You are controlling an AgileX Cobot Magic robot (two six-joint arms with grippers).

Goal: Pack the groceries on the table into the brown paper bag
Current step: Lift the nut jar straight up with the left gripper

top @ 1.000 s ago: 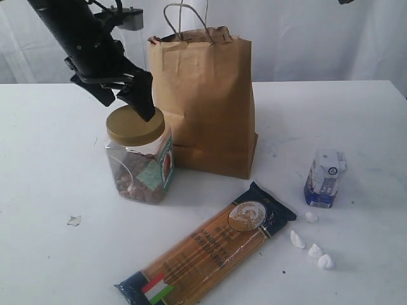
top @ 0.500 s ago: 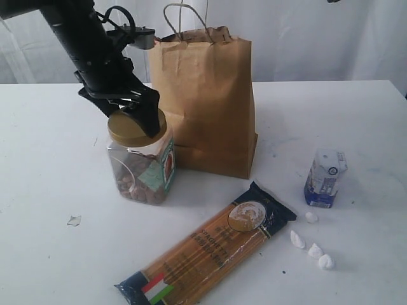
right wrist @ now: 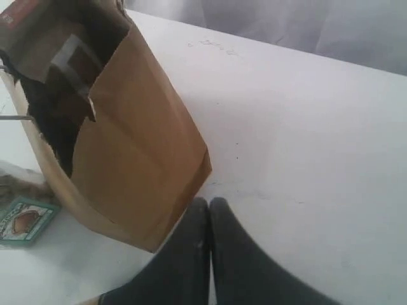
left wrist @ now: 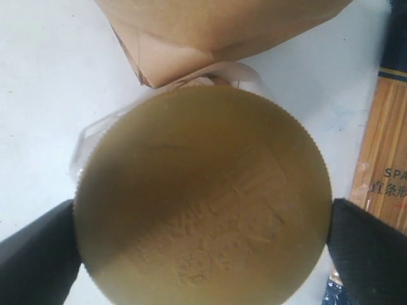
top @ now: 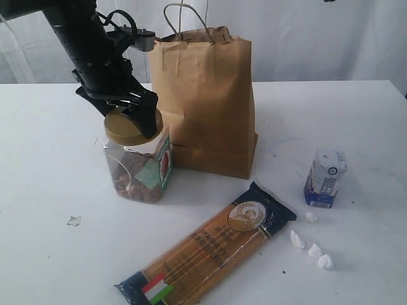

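Observation:
The gold-lidded clear jar stands on the table, touching the left side of the brown paper bag. My left gripper is down over its gold lid, and one black finger is at each side of the lid's rim. The long spaghetti pack lies flat in front of the bag. To the right stands the white-blue carton, with small white lumps below it. High over the bag's right side, my right gripper is shut and empty. Dark shapes inside the bag cannot be made out.
A small pale scrap lies on the table left of the jar. The bag's twisted handles stick up above its open mouth. A white curtain hangs behind the table's far edge.
My left gripper has come down from above the lid and is open around its rim. The jar has shifted slightly to the left. Everything else has stayed put.

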